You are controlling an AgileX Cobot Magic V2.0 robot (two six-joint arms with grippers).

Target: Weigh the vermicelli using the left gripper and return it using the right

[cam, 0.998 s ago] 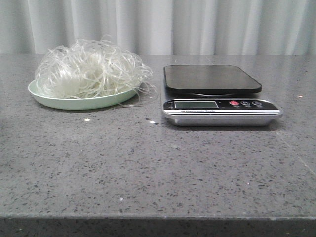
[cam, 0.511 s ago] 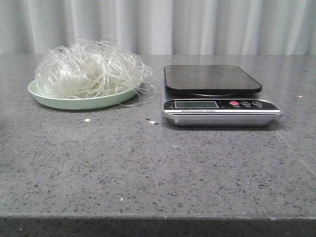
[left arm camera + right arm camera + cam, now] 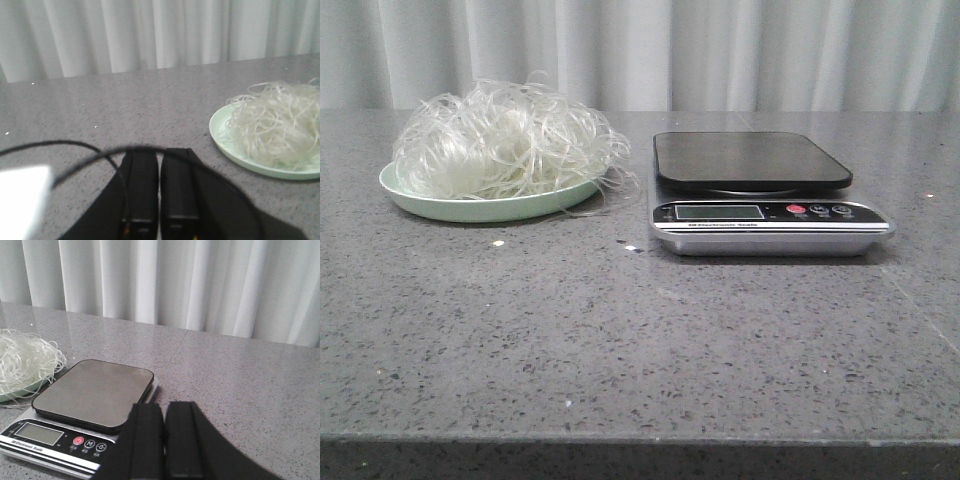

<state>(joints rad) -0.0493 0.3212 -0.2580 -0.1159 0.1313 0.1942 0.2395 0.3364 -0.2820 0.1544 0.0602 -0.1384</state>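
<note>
Your noodles (image 3: 505, 140) still sit heaped on the plate (image 3: 470, 208), left of the scale (image 3: 765, 195).

The scale's writing reads "Electronic Scale". The noodles are a fluffy, translucent white tangle, unmoved since before. Your left gripper (image 3: 159, 165) and right gripper (image 3: 164, 412) are pressed closed, empty.

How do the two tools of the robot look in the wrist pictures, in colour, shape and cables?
The left tool has two flat, matte black fingers with squared tips on a black body that widens toward the wrist. A thin black cable arcs across it. The right tool has the same black, blocky fingers, with no cable visible. No markings are readable on either.
</note>
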